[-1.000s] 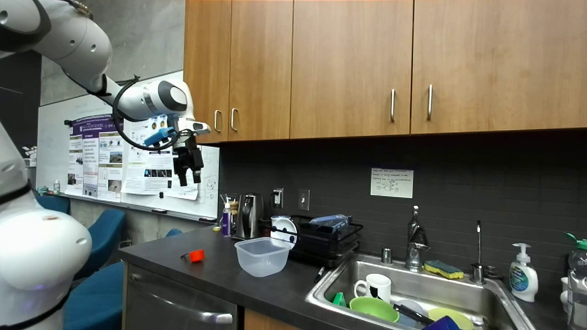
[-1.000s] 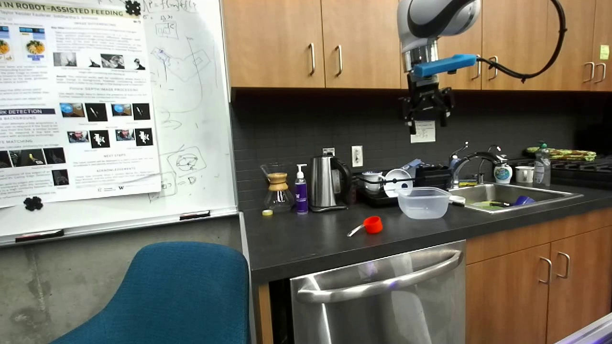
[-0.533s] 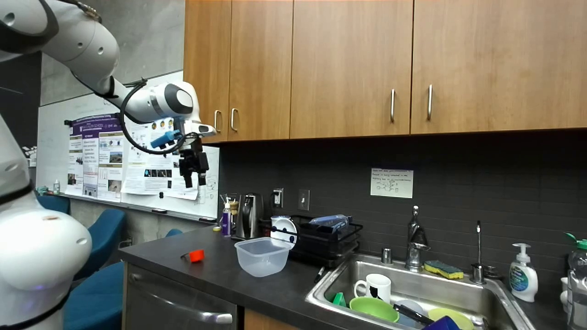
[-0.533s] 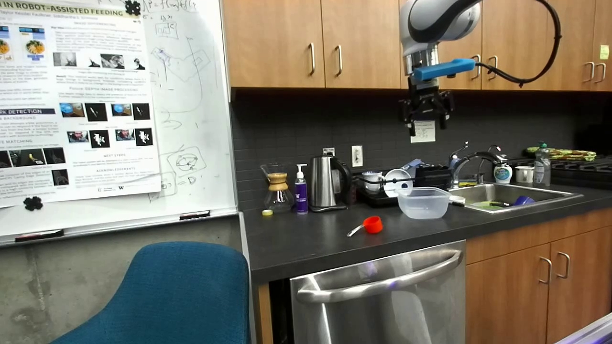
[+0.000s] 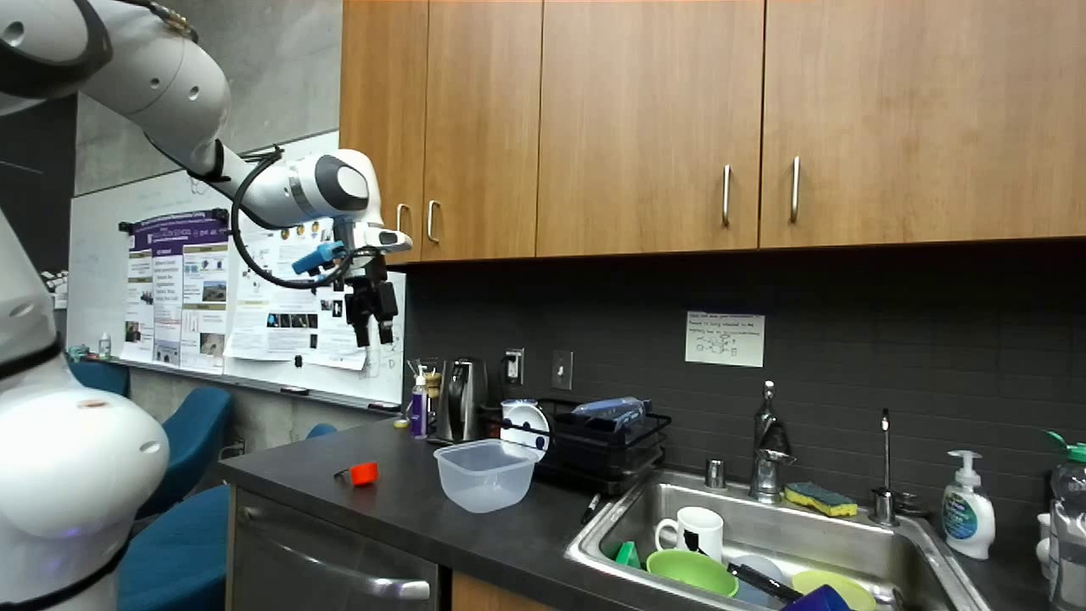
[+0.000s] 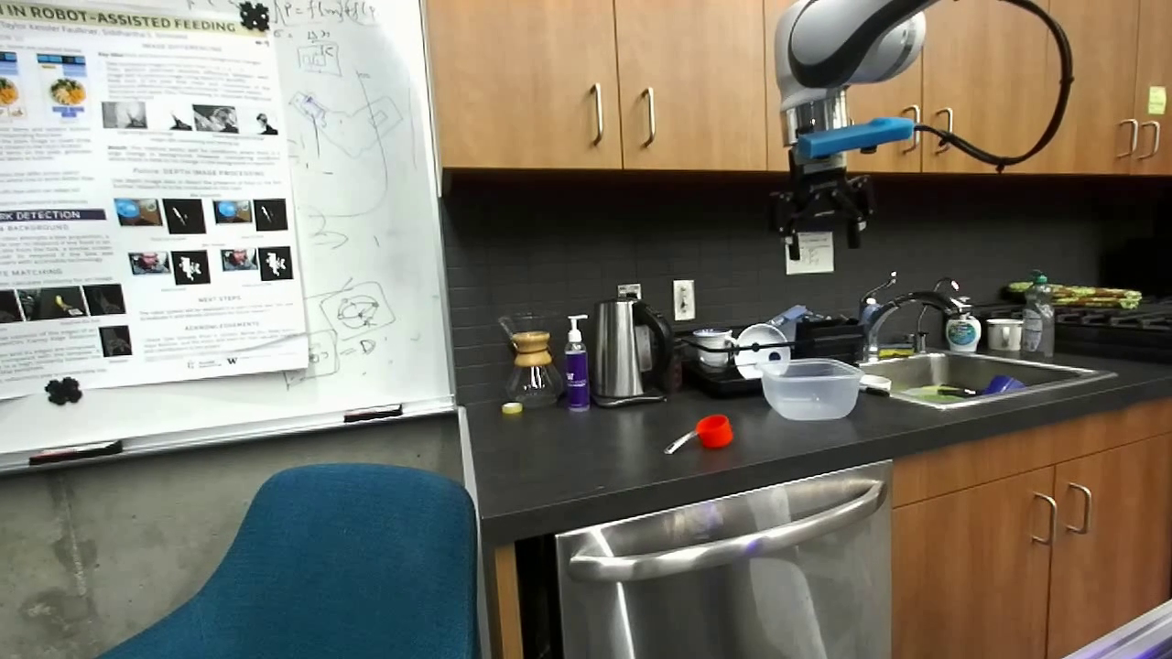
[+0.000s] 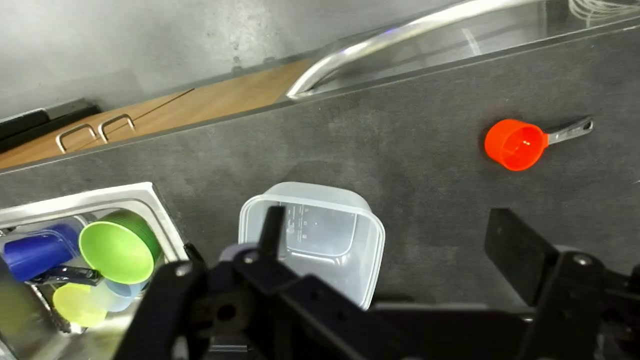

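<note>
Sitting well below the hand (image 6: 823, 245), clear tub (image 6: 811, 392), red measuring cup (image 6: 714, 431)

Arm (image 5: 170, 89) up high; in an exterior view I see it slope down, white, to the wrist (image 5: 335, 182). Below, my gripper (image 6: 823, 243) hangs in mid-air, pointing down in both exterior views. Wrist view: 2 black fingers (image 7: 520, 255), spread wide apart. Lower on the arm, a rounded white joint (image 5: 81, 475) with black straps (image 5: 30, 361) above and below. Wrist near vertical, as I read it.
</note>
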`<state>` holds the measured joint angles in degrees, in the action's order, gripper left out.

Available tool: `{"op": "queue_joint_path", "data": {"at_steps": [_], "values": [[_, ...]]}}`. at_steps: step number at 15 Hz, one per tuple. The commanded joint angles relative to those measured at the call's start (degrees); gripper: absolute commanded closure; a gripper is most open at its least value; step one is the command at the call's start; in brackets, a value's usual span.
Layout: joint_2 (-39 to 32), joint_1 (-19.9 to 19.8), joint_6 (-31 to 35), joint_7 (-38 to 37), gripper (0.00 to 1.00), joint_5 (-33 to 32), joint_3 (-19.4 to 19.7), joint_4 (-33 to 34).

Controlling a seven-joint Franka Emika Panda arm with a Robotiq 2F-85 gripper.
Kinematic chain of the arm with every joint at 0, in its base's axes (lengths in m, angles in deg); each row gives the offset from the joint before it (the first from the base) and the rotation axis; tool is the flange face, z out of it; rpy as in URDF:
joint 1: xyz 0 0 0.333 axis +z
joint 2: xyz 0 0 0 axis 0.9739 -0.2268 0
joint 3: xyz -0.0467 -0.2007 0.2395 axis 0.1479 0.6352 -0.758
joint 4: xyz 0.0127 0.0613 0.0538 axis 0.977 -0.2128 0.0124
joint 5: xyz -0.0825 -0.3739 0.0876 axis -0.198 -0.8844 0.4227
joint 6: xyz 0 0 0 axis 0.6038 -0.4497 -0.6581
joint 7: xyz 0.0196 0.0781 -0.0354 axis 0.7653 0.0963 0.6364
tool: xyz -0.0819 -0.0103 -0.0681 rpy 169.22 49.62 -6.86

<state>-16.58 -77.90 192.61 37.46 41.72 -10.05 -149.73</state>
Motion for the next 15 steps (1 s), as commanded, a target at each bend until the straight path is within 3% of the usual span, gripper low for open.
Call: {"op": "queue_joint_path", "data": {"at_steps": [1, 6, 15], "values": [[2.7, 0.5, 2.6, -0.8, 0.00, 2.5, 1.4, -2.1], [3.9, 2.0, -0.7, 2.1, 0.00, 9.7, 2.1, -2.7], [0.2, 4.2, -2.2, 3.3, 0.00, 9.7, -0.6, 0.1]]}}
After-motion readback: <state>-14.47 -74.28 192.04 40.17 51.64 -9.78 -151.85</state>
